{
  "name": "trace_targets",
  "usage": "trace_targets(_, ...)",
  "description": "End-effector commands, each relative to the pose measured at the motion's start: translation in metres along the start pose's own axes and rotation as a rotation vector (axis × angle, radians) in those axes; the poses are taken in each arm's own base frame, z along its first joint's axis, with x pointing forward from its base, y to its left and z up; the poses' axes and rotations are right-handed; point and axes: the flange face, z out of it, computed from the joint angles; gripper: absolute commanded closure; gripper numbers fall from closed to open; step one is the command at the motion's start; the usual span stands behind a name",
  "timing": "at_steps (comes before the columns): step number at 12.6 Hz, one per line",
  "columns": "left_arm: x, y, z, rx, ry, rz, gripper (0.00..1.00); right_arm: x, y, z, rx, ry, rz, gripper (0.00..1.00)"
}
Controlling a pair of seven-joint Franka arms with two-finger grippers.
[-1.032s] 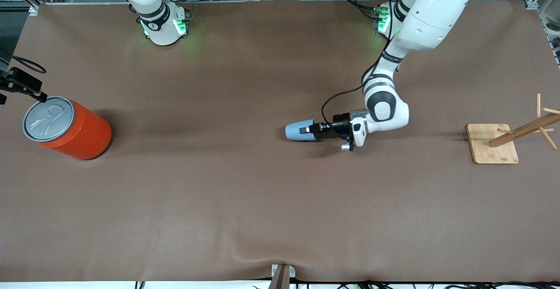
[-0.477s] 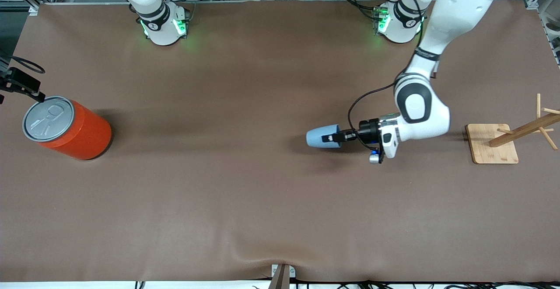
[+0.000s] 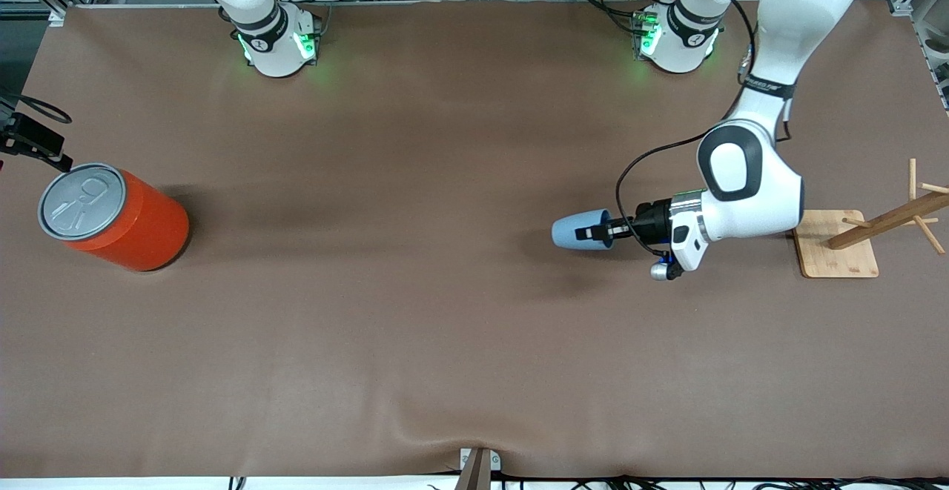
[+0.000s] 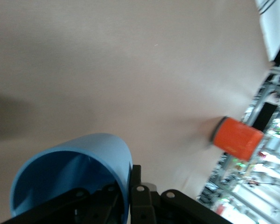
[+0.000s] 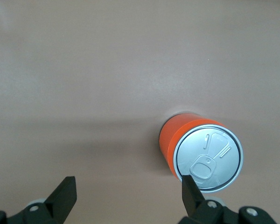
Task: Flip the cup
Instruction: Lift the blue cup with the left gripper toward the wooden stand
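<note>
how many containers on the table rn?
2. The light-blue cup is on its side, shut in the left gripper over the table toward the left arm's end. The orange can stands upright at the right arm's end. None look hidden.

Orange can [image 3: 111, 217] (grey pull-tab lid) stands well apart from wooden rack [image 3: 864, 233]
</note>
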Motion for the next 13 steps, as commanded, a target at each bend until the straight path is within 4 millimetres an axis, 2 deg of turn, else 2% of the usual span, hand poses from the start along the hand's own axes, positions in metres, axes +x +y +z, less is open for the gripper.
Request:
trace_targets(1,-0.005,0.007,-0.041,0.144,-0.034,0.017,1.00,-0.005,0.000,-0.008,-0.014,-0.003,0.003,0.00)
trace_targets(2,-0.006,0.005,-0.056,0.220,-0.058,0.025,1.00,-0.005,0.000,-0.007,-0.013,-0.006,0.006,0.00)
trace_targets(4,-0.007,-0.006,-0.100,0.428,-0.035,0.072,1.00,-0.006,-0.001,-0.007,-0.012,-0.009,0.011,0.00)
trace_targets(5,-0.010,-0.011,-0.112,0.523,-0.028,0.101,1.00,-0.006,-0.002,-0.006,-0.012,-0.010,0.015,0.00)
trace_targets(7,-0.008,-0.027,-0.143,0.567,0.014,0.091,1.00,-0.007,-0.015,-0.009,-0.009,-0.011,0.087,0.00)
trace_targets(9,-0.004,-0.044,-0.173,0.568,0.067,0.071,1.00,-0.006,-0.015,-0.008,-0.009,-0.009,0.089,0.00)
trace_targets(11,0.002,-0.053,-0.182,0.642,0.110,0.097,1.00,-0.006,-0.015,-0.008,-0.009,-0.011,0.088,0.00)
trace_targets(13,0.008,-0.077,-0.179,0.633,0.182,0.087,1.00,-0.006,-0.015,-0.008,-0.009,-0.012,0.089,0.00)
